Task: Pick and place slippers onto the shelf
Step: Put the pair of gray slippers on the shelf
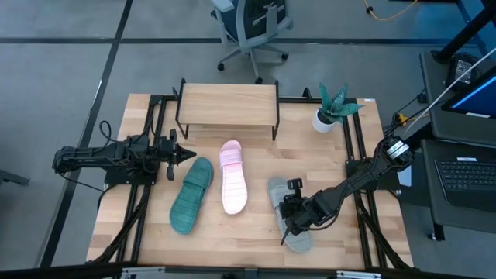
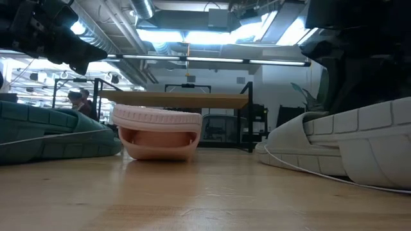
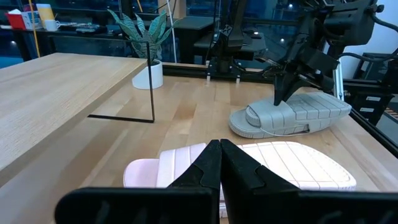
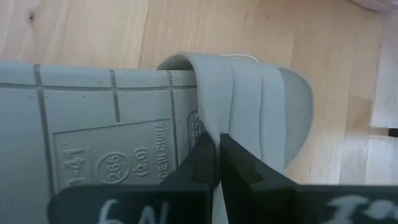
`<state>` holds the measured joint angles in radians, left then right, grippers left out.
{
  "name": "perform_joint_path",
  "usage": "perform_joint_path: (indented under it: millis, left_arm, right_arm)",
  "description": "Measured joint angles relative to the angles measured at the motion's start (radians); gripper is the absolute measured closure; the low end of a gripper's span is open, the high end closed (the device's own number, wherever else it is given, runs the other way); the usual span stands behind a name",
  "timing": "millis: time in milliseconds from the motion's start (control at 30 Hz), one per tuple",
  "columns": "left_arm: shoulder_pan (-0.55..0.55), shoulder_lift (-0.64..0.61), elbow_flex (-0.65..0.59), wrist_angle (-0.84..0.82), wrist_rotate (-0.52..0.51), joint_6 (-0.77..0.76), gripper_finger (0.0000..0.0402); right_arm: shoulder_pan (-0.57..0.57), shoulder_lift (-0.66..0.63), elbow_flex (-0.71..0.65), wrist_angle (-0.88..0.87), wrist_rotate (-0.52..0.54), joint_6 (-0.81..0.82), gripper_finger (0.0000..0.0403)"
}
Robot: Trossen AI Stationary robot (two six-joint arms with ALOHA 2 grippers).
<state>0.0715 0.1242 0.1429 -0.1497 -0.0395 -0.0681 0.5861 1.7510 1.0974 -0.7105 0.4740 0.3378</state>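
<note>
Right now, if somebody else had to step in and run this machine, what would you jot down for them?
Right gripper: down on the grey slipper, fingers shut on its edge; the slipper is right side up, ribbed footbed showing.
Left gripper: shut, holding nothing, waiting at the table's left side near the teal slipper.
Pink slipper: lying flat mid-table between the teal and grey ones.
Shelf: at the back of the table, nothing on its top.
Potted plant: right of the shelf.
Done: no slipper placed yet.
Left: carry the grey one to the shelf, then the pink and the teal.
</note>
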Motion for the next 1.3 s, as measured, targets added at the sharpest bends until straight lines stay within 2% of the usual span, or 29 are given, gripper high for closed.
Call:
perform_joint_path:
  millis: [700, 1033, 1300]
  left_arm:
    - [0.000, 0.000, 0.000, 0.000, 0.000, -0.004, 0.0401]
    - [0.000, 0.000, 0.000, 0.000, 0.000, -0.004, 0.0401]
    - [0.000, 0.000, 0.000, 0.001, 0.000, -0.009, 0.0401]
  right_arm:
    - [-0.062, 0.002, 0.340, -0.364, 0.003, -0.013, 0.0392]
    - [-0.121, -0.001, 0.561, -0.550, 0.026, -0.107, 0.0393]
    - [-0.217, -0.002, 0.713, -0.593, 0.021, -0.233, 0.0393]
